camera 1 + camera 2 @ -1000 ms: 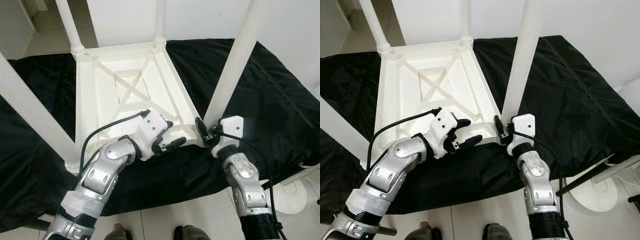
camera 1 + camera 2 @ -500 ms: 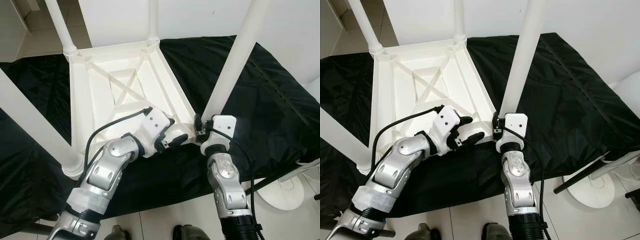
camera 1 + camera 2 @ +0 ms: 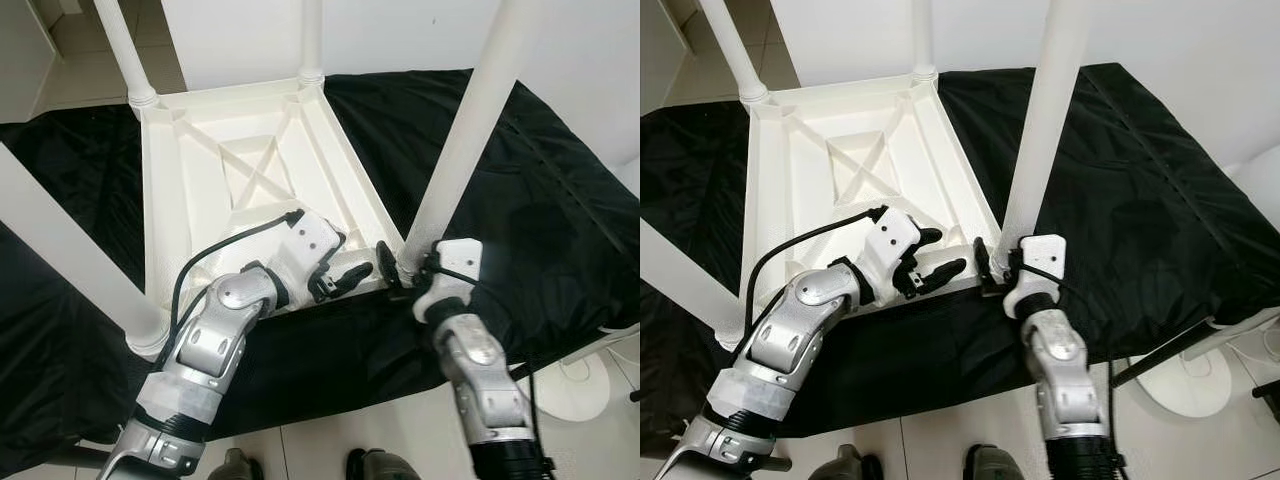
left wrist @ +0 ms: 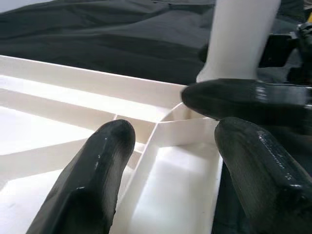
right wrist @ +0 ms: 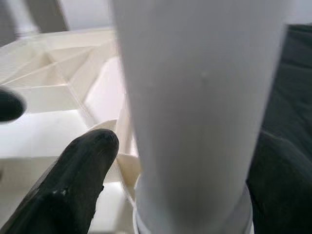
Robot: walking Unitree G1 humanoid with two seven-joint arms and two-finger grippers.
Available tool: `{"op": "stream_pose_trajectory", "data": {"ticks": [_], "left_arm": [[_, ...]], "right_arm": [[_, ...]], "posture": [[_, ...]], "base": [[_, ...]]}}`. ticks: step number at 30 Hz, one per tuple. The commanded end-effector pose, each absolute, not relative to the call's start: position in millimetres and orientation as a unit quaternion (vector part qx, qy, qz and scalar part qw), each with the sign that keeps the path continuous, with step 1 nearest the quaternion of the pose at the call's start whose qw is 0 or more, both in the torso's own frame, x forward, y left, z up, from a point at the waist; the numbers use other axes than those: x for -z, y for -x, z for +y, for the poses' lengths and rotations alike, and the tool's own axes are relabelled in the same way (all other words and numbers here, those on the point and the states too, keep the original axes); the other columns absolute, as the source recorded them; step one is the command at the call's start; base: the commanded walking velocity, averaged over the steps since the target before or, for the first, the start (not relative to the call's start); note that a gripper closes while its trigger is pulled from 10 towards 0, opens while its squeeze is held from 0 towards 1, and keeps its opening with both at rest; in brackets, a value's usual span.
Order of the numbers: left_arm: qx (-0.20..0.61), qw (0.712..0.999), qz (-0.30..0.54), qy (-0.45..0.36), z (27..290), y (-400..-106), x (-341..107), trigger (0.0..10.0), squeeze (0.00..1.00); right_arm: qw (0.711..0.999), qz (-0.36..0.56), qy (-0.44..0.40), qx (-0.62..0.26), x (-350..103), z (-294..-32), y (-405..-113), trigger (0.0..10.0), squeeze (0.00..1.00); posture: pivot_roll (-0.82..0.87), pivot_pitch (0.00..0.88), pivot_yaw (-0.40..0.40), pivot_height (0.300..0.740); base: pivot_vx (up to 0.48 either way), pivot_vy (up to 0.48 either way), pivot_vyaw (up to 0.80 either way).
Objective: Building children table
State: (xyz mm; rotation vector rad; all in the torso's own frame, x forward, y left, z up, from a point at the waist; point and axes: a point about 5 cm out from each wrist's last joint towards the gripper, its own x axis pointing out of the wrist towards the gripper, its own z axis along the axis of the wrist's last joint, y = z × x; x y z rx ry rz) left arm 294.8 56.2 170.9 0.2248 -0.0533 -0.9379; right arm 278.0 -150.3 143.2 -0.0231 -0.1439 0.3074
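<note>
Right tool (image 3: 400, 272), fingers straddling the near-corner table leg (image 3: 462, 150), has re-gripped lower at its socket; left tool (image 3: 345, 278), open and empty, braces the upturned tabletop (image 3: 215, 170) beside it — seating under way.

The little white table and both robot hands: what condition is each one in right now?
white table: upside down on black cloth, legs up.
near-right leg: upright in its corner socket.
right gripper: fingers around that leg's base.
left gripper: open, over the table's near rim.

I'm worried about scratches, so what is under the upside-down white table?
A black cloth lies under the upside-down white table, spreading past it on all sides but the far one. Whatever is beneath the cloth is covered; white floor tiles show at its near edge.
</note>
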Motion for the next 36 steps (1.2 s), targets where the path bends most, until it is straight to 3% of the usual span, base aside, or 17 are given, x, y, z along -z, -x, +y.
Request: {"op": "stream_pose_trajectory", "data": {"ticks": [1,7,13,14,16,17,26,27,29,30,36], "left_arm": [[0.383,0.917,-0.030,-0.107,62,-299,-168,10.0,0.00],[0.436,0.894,-0.041,-0.099,62,-290,-168,10.0,0.00],[0.485,0.870,-0.039,-0.083,58,-280,-168,10.0,0.00],[0.497,0.862,-0.042,-0.083,57,-277,-168,10.0,0.00],[0.501,0.860,-0.042,-0.083,56,-276,-168,10.0,0.00],[0.504,0.859,-0.043,-0.085,56,-276,-168,10.0,0.00],[0.508,0.856,-0.045,-0.090,55,-274,-169,10.0,0.00],[0.507,0.856,-0.046,-0.090,55,-274,-169,10.0,0.00],[0.507,0.856,-0.046,-0.090,55,-274,-169,10.0,0.00],[0.507,0.856,-0.046,-0.090,55,-274,-169,10.0,0.00],[0.478,0.870,-0.050,-0.106,58,-282,-168,10.0,0.00]], "right_arm": [[0.980,-0.078,0.020,-0.180,-144,-152,-276,10.0,0.00],[0.954,-0.077,0.058,-0.285,-152,-167,-281,10.0,0.00],[0.935,-0.072,0.097,-0.334,-156,-174,-292,10.0,0.00],[0.927,-0.063,0.109,-0.352,-156,-176,-298,3.8,0.00],[0.925,-0.058,0.109,-0.360,-155,-177,-299,3.8,0.00],[0.924,-0.054,0.113,-0.362,-154,-178,-302,0.0,0.00],[0.914,-0.023,0.113,-0.389,-140,-180,-302,0.0,0.00],[0.916,-0.022,0.111,-0.385,-138,-181,-301,0.5,0.00],[0.918,-0.022,0.110,-0.381,-137,-181,-301,0.5,0.00],[0.918,-0.024,0.110,-0.380,-137,-181,-301,10.0,0.00],[0.952,-0.046,0.096,-0.288,-147,-179,-309,10.0,0.00]], "posture": [[-0.11,0.059,0.034,0.740],[-0.11,0.043,0.031,0.740],[-0.11,0.032,0.034,0.740],[-0.11,0.028,0.034,0.740],[-0.11,0.028,0.034,0.740],[-0.11,0.024,0.033,0.740],[-0.10,0.012,0.031,0.740],[-0.10,0.010,0.031,0.740],[-0.10,0.010,0.031,0.740],[-0.10,0.009,0.032,0.740],[-0.11,0.000,0.024,0.740]], "base": [[0.000,0.000,0.00],[0.000,0.000,0.00],[0.000,0.000,0.00],[0.000,0.000,0.00],[0.000,0.000,0.00],[0.000,0.000,0.00],[0.000,0.000,0.00],[0.000,0.000,0.00],[0.000,0.000,0.00],[0.000,0.000,0.00],[0.000,0.000,0.00]]}}
